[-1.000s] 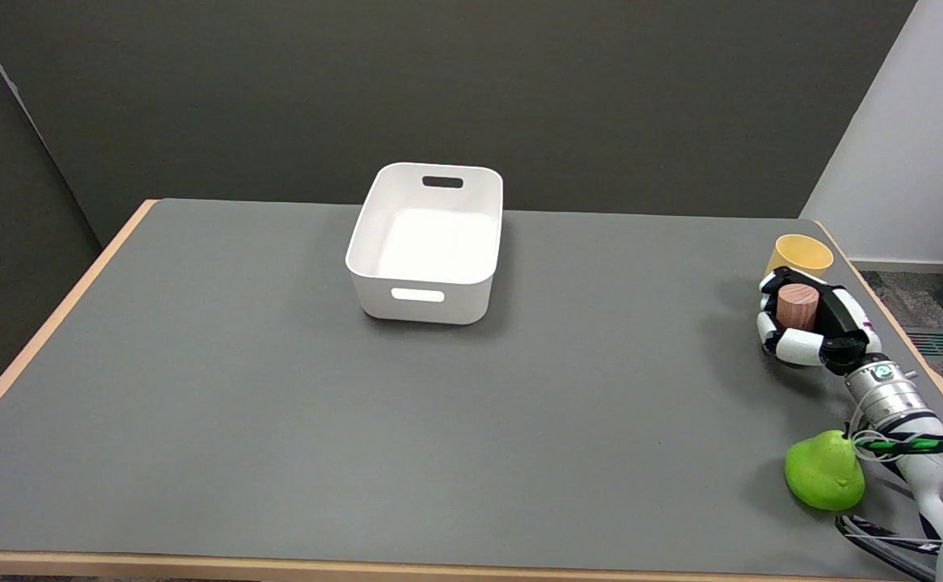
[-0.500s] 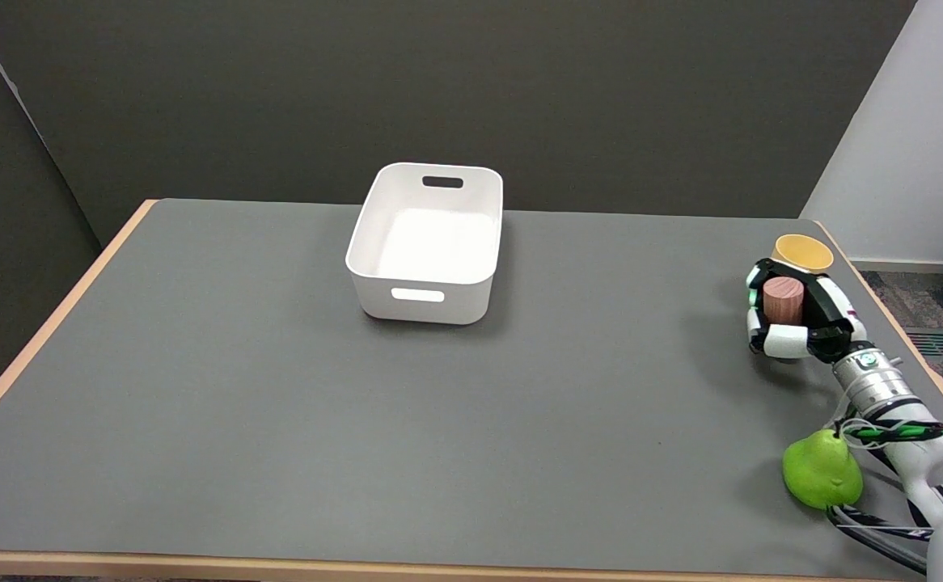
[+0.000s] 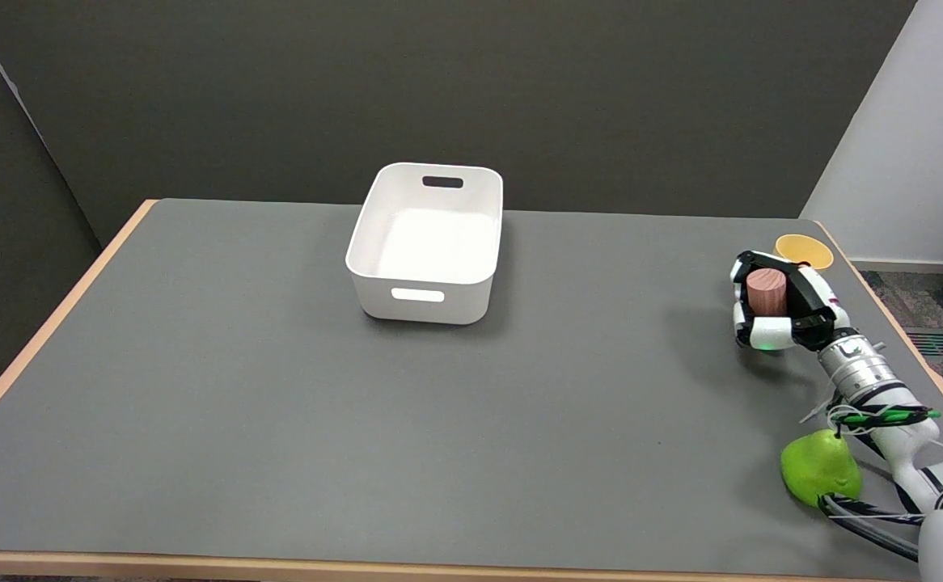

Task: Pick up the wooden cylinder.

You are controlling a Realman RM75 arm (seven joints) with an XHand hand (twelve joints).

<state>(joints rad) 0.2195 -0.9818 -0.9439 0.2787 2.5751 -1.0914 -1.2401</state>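
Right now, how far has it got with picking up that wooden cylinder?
Done: the robot hand is wrapped around the wooden cylinder, upright in its grasp. In hand: it appears raised above the table, its shadow beside it. Left: probably just lifting well clear of the yellow cup.

Wood-grain cylinder (image 3: pixel 766 291) looks matt in my glossy plastic robot hand (image 3: pixel 779 301). Tabletop (image 3: pixel 358 420) is matt grey, bin (image 3: pixel 431 242) smooth white plastic, green pear (image 3: pixel 819 478) kinda shiny.

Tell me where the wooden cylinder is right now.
In the head view the wooden cylinder stands upright in the right hand near the table's right edge, just in front of the yellow cup and far right of the white bin.
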